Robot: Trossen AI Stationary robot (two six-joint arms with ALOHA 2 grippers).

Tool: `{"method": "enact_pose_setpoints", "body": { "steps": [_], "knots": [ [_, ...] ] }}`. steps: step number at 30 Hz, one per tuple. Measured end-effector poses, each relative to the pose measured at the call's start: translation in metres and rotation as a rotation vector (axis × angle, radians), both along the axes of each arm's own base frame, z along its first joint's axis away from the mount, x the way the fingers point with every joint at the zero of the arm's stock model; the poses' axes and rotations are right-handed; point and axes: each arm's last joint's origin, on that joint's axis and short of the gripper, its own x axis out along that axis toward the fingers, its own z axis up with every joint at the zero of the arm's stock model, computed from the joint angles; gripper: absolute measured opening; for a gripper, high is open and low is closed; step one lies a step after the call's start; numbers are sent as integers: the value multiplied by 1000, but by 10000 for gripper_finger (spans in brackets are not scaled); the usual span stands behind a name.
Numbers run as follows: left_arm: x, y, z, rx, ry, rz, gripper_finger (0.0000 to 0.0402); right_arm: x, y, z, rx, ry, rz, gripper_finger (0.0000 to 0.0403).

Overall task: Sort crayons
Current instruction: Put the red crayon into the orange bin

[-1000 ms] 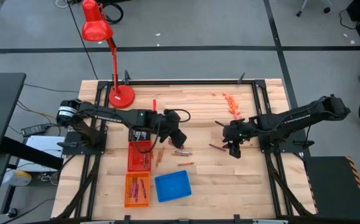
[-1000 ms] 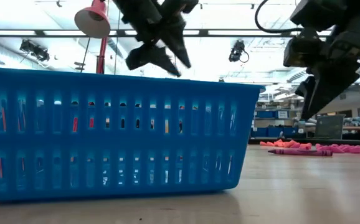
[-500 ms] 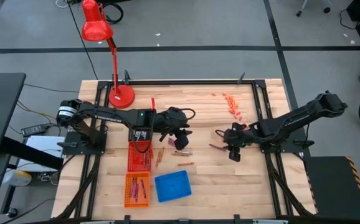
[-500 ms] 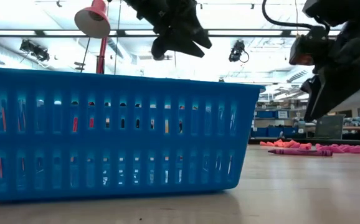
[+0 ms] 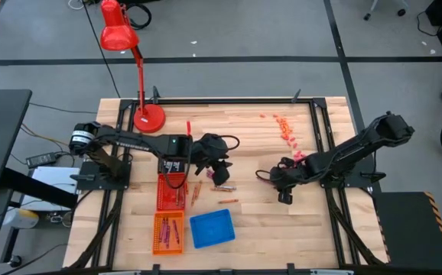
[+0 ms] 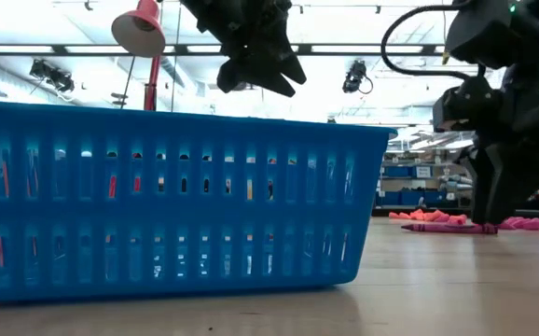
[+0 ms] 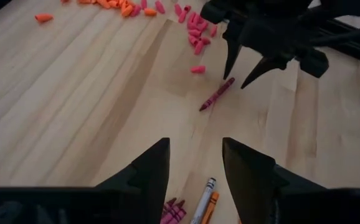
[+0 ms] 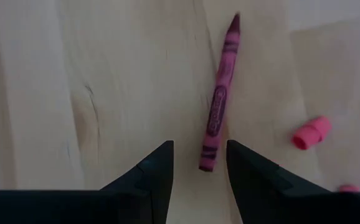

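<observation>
Here the step in hand looks like a pick: the right gripper hangs low over the pale wooden tabletop with its two dark tapered fingers released and empty, the blunt end of a single magenta paper-wrapped crayon lying just ahead of the gap between them. In the high view that gripper sits right of the table's middle, and the crayon itself is too small to make out there. The next move, I judge, calls for a short advance and a drop so the fingers straddle the thin stick across its width, then a gentle close; the crayon lies slightly askew to the gap, so a small wrist turn may help.

The left gripper is also parted and holds nothing, hovering left of centre above a few loose crayons, among them a grey-silver one beside an orange one.

The crayons are slim, round and waxy with smooth printed sleeves, likely to roll. Short chunky pink and orange bits lie scattered toward the far right. Near the front stand one red and one orange slotted plastic basket with sorted crayons inside, and a blue slotted plastic basket.
</observation>
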Motion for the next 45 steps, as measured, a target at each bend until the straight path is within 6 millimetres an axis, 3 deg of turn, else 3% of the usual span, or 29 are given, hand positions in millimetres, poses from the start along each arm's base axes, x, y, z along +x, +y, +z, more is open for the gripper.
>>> {"method": "enact_pose_setpoints", "body": {
  "steps": [8,18,23,34,45],
  "knots": [
    [0,-9,0,-25,-4,-4,160,3,2,-13,11,72,-16,140],
    [-5,-26,-4,65,57,-77,160,5,1,-15,2,71,-20,61],
    [1,-29,-19,74,100,-65,160,5,1,-15,4,71,-17,32],
    [21,-38,-69,39,202,-42,160,3,0,-3,4,27,-21,34],
    [26,-36,-69,25,162,-62,160,16,4,21,-14,-5,76,34]
  ]
}}
